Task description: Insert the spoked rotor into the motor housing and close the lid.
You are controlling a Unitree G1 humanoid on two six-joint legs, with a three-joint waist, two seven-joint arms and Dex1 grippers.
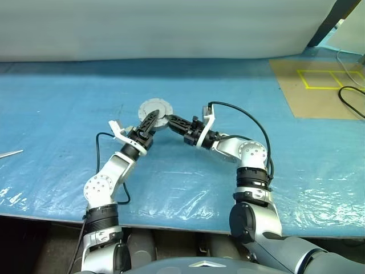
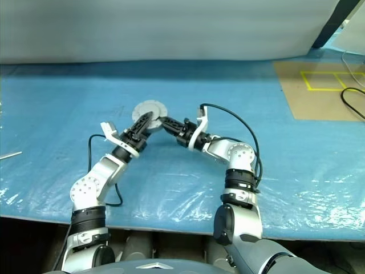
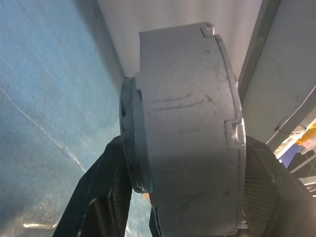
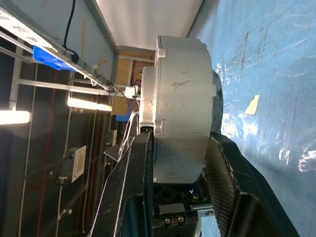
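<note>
Looking out over the blue plastic-covered table (image 1: 68, 103), we take the motor housing (image 1: 155, 110) as our landmark, a round silver shell held up off the sheet between our two grippers. Nearest to us, on the near-left side of the housing, our left gripper (image 1: 149, 121) reaches up toward it, and its black fingers (image 3: 106, 192) stand on either side of the housing's grey rim without us being able to tell whether they press it firmly or are only drawn in around it. In the left wrist view the housing (image 3: 187, 128) sits edge-on between those fingers, with a thinner, darker grey disc (image 3: 129, 138) flush against one face; we cannot say from that angle whether this is the lid. On the near-right side of the housing, our right gripper (image 1: 171, 121) comes in from the right and is letting go of the shell: in the right wrist view its two black fingers (image 4: 224, 177) are still at both flat faces of the housing (image 4: 182, 113), which stands on edge between them. A black cable (image 1: 245, 114) loops up from the right wrist, to the right of the housing. Well to the left of the housing, at the table's edge, lies a thin metal rod (image 1: 10, 153). Far to the right and beyond the housing, a brown board (image 1: 319, 91) with yellow tape lines lies on the table
</note>
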